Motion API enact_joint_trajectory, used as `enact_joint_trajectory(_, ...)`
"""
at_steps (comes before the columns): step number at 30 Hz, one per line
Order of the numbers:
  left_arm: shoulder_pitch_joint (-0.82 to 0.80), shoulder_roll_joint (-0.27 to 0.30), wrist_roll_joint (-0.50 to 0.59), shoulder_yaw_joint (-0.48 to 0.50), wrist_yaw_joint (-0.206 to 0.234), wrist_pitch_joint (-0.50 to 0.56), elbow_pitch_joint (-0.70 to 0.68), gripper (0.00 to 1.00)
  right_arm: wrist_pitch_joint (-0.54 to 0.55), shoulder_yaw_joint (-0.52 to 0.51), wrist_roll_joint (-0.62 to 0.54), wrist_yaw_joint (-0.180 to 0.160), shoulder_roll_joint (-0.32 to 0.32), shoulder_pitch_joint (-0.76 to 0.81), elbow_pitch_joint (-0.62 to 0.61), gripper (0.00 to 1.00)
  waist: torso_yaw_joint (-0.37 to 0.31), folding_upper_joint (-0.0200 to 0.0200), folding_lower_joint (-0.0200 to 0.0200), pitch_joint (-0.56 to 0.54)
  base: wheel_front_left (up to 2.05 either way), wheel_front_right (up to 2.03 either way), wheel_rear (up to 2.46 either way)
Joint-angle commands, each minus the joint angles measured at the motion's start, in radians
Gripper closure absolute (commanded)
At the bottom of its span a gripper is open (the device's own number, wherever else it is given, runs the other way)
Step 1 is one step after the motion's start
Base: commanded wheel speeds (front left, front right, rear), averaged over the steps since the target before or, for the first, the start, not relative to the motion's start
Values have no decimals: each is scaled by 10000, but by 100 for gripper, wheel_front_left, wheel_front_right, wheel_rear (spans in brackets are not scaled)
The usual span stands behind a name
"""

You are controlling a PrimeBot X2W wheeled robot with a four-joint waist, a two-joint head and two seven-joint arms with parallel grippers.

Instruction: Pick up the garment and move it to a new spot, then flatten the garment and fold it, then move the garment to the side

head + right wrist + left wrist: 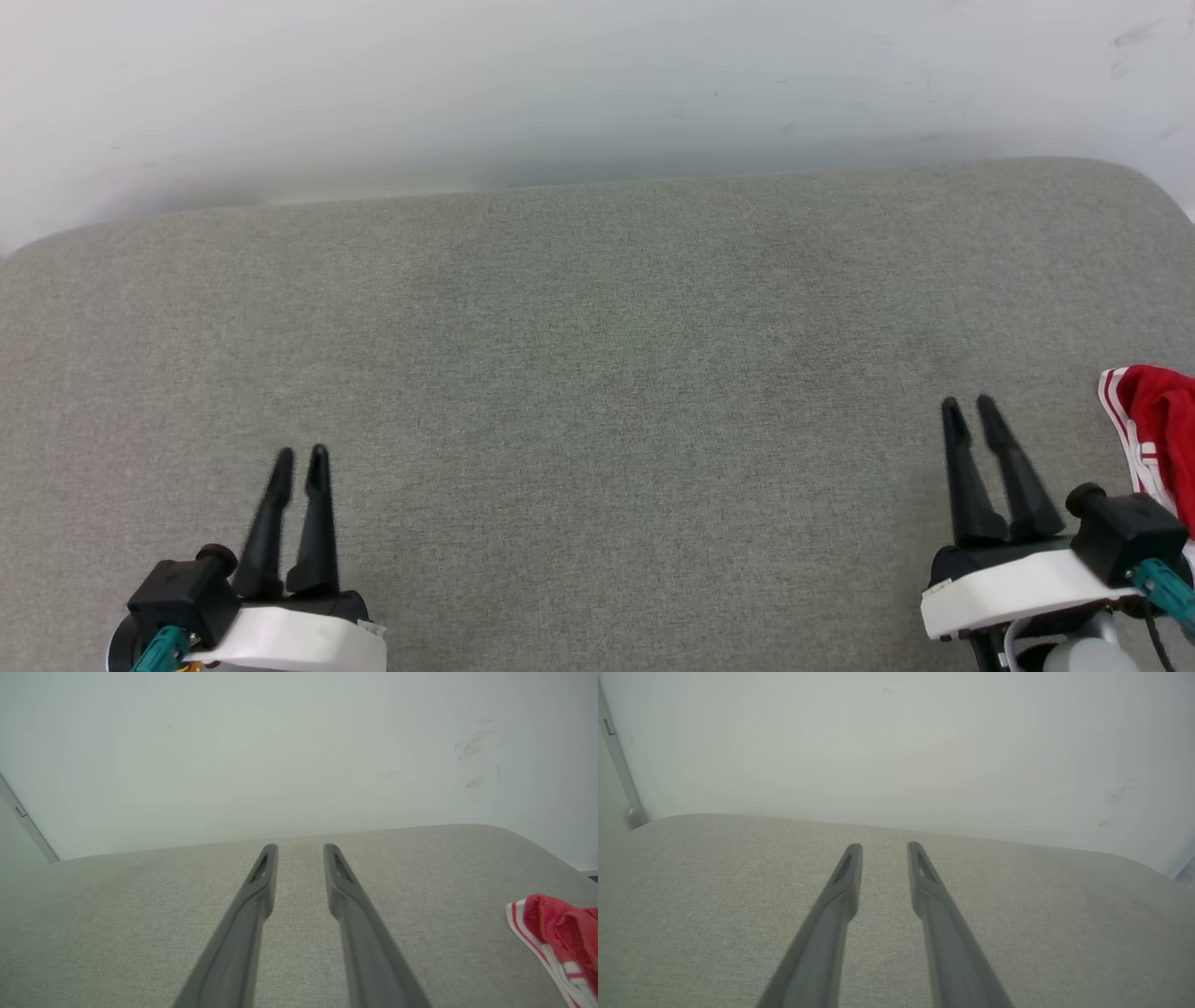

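The garment [1156, 439] is a red bundle with white-and-red striped trim, lying at the far right edge of the grey cushioned surface [597, 355]; most of it runs out of the head view. It also appears low on the right in the right wrist view as the garment [558, 933]. My right gripper [968, 405] stands just left of it, apart from it, fingers slightly parted with nothing between them, as the right gripper [301, 848] also shows. My left gripper [301, 455] rests at the lower left, far from the cloth; the left gripper [885, 845] is parted and empty.
A pale wall [597, 84] rises behind the surface's far edge. The surface's corners are rounded at the far left and far right. A grey vertical strip [619, 765] runs down the wall at the left.
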Motion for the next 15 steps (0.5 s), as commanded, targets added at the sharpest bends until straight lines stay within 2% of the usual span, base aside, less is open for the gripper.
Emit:
enact_joint_trajectory(1, 10, -4, -28, -15, 0, 4, 30, 100, 0, 4, 30, 0, 0, 18, 16, 100, 0, 0, 0, -1, 0, 0, 0)
enact_joint_trajectory(15, -248, 102, -2619, -106, 7, 556, 479, 100, 478, 4, 2781, -1, -153, -66, 270, 100, 26, 0, 0, -90, 0, 0, 0)
